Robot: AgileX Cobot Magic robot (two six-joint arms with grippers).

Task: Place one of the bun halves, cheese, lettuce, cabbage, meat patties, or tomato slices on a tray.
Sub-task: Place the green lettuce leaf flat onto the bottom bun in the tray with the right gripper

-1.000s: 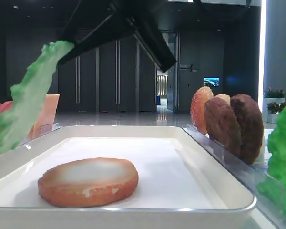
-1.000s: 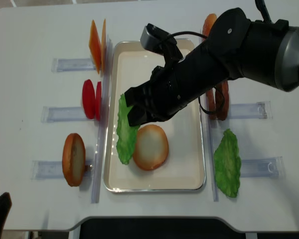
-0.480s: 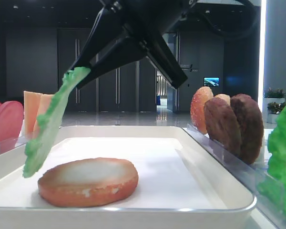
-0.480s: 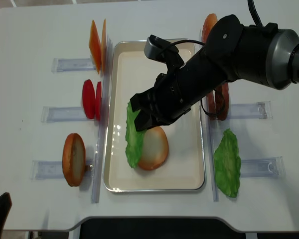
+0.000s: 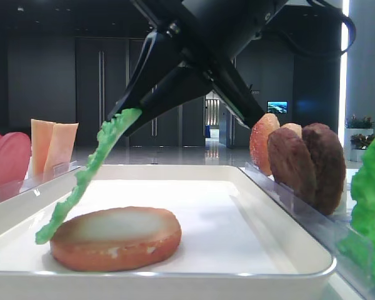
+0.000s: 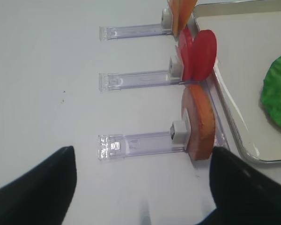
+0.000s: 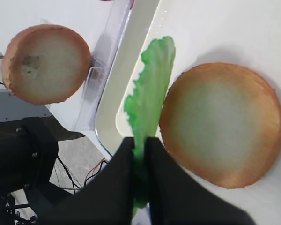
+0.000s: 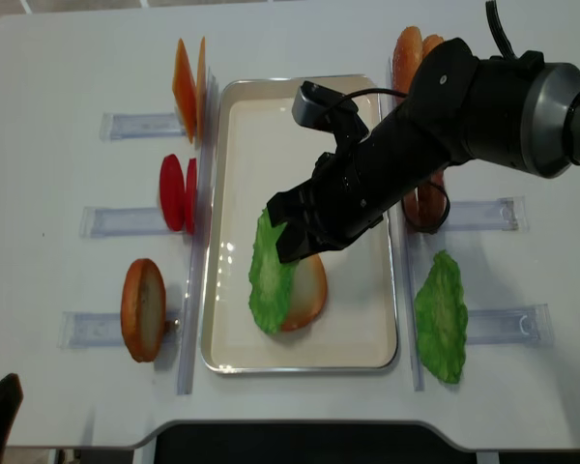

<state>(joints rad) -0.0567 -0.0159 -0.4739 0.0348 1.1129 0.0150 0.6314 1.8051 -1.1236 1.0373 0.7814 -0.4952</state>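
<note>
Glossy-rimmed white tray (image 5: 287,247), rough-grained meat patties (image 5: 306,165), clear plastic holders (image 6: 140,143).

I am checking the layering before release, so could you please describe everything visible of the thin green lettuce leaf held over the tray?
The thin bright-green lettuce leaf with a ruffled, bumpy edge looks like glossy plastic. It hangs slanted, its upper end pinched in the shut black right claw. Its lower end dips to the left edge of the round toasted bun half lying flat on the large white rectangular tray; whether it touches is unclear. From above, the leaf overlaps the bun's left side.
</note>
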